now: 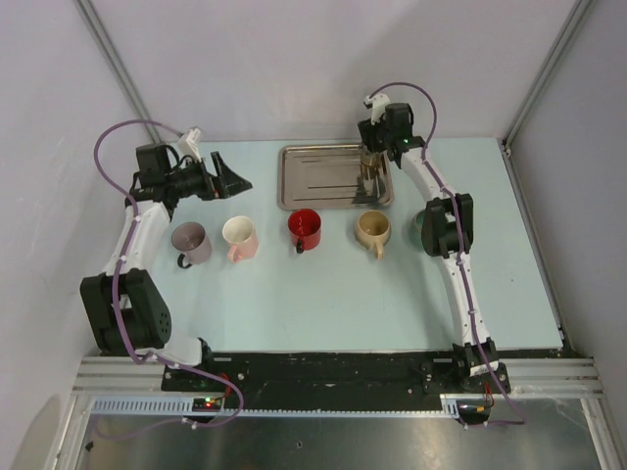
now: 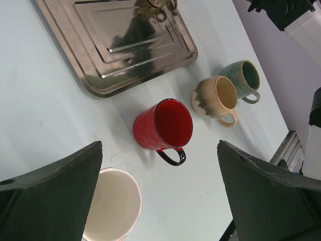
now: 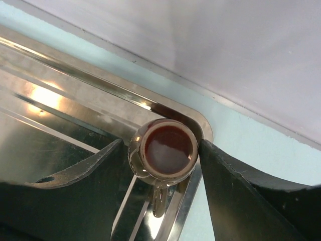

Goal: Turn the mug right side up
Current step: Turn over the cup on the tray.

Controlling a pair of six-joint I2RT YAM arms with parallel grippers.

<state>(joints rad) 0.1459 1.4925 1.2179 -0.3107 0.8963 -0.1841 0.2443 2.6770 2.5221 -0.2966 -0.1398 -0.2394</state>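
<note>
Right tool (image 3: 161, 150) is closing on the brown mug (image 3: 168, 153), at the right edge of the tray (image 3: 75, 100), over its raised rim. Release here risks the base catching that rim and toppling. Left tool (image 1: 231, 180), left of the tray, gapes empty.

The tray (image 3: 55, 108) is polished, mirror-like metal; the brown mug (image 3: 168, 150) looks mirror-shiny, probably metal; the table (image 1: 323, 294) is matt.
</note>
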